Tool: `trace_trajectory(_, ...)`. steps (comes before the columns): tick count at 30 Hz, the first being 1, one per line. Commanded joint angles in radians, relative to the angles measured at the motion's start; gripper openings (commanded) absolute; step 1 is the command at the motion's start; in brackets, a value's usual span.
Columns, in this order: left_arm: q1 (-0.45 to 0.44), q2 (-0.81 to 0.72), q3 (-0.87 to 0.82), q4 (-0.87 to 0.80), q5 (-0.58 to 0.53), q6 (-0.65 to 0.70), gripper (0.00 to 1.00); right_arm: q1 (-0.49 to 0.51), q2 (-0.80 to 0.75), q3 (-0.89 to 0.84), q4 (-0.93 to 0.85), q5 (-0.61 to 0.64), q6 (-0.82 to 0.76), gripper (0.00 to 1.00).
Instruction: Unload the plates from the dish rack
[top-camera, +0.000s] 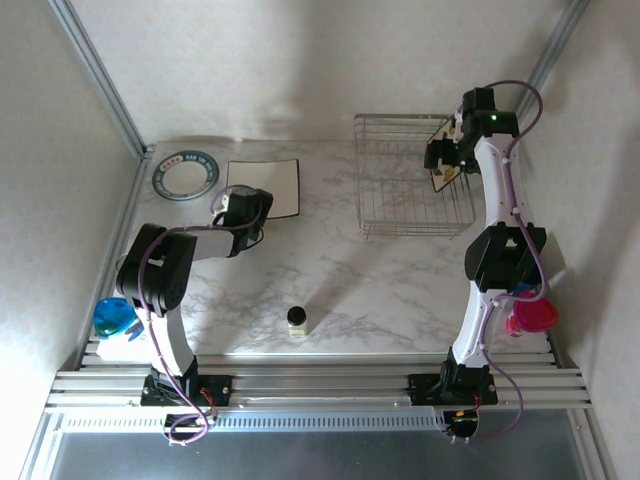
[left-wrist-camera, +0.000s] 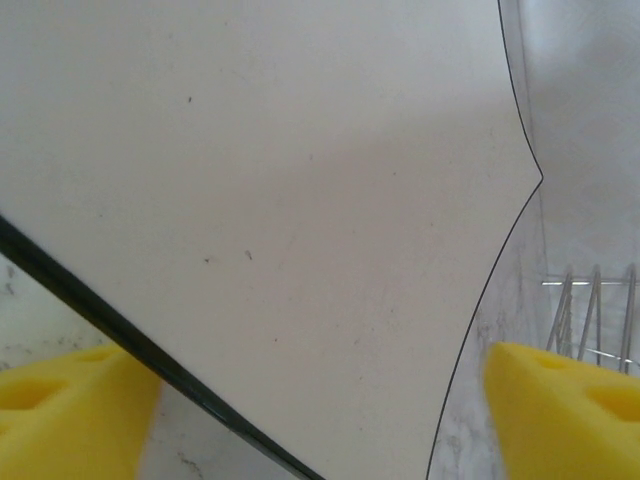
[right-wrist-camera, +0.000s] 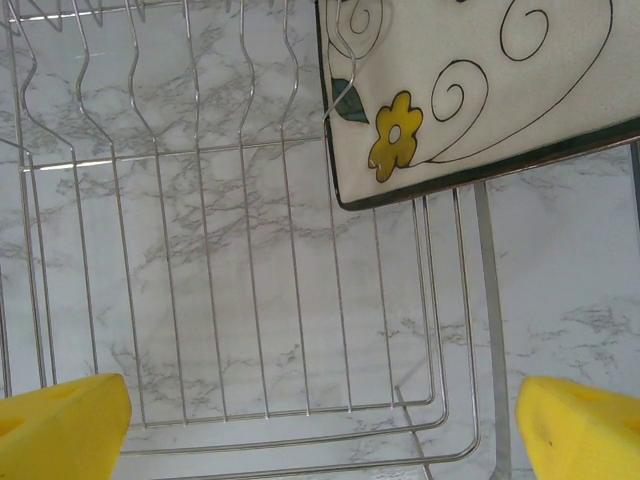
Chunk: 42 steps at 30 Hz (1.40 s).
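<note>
Inspection finding: one flowered square plate (right-wrist-camera: 470, 90) stands on edge at the far right end of the dish rack (top-camera: 410, 232), with a wire upright crossing its lower corner. I cannot tell from here how far it leans. The rest of the rack looks unloaded. Two plates lie flat at the far left of the table (top-camera: 350, 280), well apart from the rack: a second square plate (top-camera: 270, 185) and, just beside it, a round teal-rimmed plate (top-camera: 185, 175). The right gripper (right-wrist-camera: 320, 430) hangs over the rack beside the flowered plate, jaws spread wide and holding nothing. The left gripper (left-wrist-camera: 320, 420) sits low over the near corner of the second square plate, its yellow pads (left-wrist-camera: 70, 410) apart on either side of the dark edge and clamping nothing. Judged risks follow. The wire across the flowered plate's corner could snag as the plate is lifted, and the light rack could then be dragged or tipped with it. A glazed edge could slide out of soft pads if it is gripped near a corner (a mid-edge grip looks safer). On the left, a careless withdrawal could clip the plate's rim and push it into the round one. The blue cup (top-camera: 115, 318) and pink cup (top-camera: 530, 315) stand near the arm bases, within reach of a swinging elbow.
</note>
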Motion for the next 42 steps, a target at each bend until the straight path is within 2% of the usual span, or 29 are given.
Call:
trace_trajectory(1,0.009,-0.011,0.022,-0.011,0.034,0.036,0.97,0.007,-0.018,0.028,-0.018,-0.010,-0.022,0.99)
trace_trajectory(5,0.007,-0.023,0.032,-0.050,0.049,0.089,1.00,0.007,-0.024,0.019,-0.019,-0.007,-0.021,0.99)
trace_trajectory(8,0.001,-0.046,0.061,-0.111,0.047,0.187,1.00,0.006,-0.035,0.013,-0.016,-0.002,-0.020,0.99)
trace_trajectory(13,-0.013,-0.136,0.149,-0.333,-0.024,0.501,0.99,-0.005,-0.046,0.039,-0.029,0.021,-0.028,0.99)
trace_trajectory(17,0.000,-0.205,0.284,-0.597,-0.086,0.791,1.00,-0.037,-0.023,0.106,-0.068,0.036,-0.034,0.99)
trace_trajectory(20,0.021,-0.244,0.380,-0.746,-0.152,0.925,1.00,-0.064,-0.009,0.143,-0.075,0.044,-0.032,0.99)
trace_trajectory(24,0.059,-0.282,0.441,-0.820,-0.141,1.012,1.00,-0.091,0.021,0.198,-0.082,0.052,-0.028,0.99)
trace_trajectory(31,0.115,-0.178,0.612,-1.005,-0.016,1.146,1.00,-0.125,0.063,0.228,-0.007,0.029,-0.037,0.99)
trace_trajectory(42,0.140,-0.129,0.624,-0.997,0.051,1.189,0.99,-0.141,0.205,0.321,0.099,0.026,-0.070,0.96)
